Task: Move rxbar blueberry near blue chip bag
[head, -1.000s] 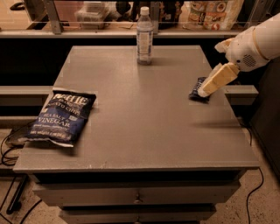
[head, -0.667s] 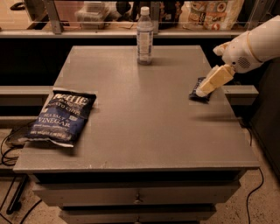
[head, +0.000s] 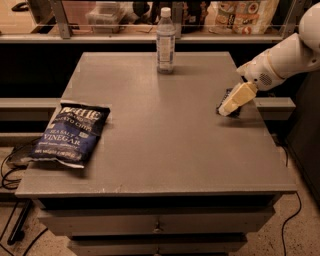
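The rxbar blueberry, a small dark flat bar, lies near the right edge of the grey table. My gripper reaches in from the right on a white arm and sits right over the bar, hiding most of it. Whether it touches the bar I cannot tell. The blue chip bag, large and dark blue with white "Sea Salt & Vinegar" lettering, lies flat at the table's left edge, far from the bar and the gripper.
A clear water bottle stands upright at the back middle of the table. A shelf with packets and containers runs behind the table. Drawers sit below the front edge, and cables lie on the floor at left.
The gripper has dropped slightly lower over the bar. The bar, the chip bag and the bottle have not moved.
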Action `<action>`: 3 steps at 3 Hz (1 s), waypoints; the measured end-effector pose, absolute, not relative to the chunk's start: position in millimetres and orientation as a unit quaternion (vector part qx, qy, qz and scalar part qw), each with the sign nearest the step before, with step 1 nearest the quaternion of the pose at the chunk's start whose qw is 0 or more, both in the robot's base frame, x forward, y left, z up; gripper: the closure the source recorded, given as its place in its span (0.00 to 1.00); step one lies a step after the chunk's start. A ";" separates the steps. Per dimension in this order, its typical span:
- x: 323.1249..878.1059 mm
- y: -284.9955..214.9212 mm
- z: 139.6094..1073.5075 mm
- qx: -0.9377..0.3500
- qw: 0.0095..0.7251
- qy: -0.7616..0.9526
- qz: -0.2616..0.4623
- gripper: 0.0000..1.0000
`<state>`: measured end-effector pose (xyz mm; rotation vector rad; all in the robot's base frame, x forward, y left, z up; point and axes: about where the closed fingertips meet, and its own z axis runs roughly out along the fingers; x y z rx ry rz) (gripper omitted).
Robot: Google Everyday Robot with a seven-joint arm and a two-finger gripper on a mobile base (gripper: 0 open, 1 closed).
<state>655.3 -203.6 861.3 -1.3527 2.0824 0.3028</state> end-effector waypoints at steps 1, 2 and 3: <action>656.7 -206.0 843.7 -0.506 0.301 0.799 0.123 0.00; 655.4 -211.2 829.4 -0.494 0.290 0.809 0.132 0.00; 652.6 -215.6 822.3 -0.486 0.284 0.815 0.139 0.18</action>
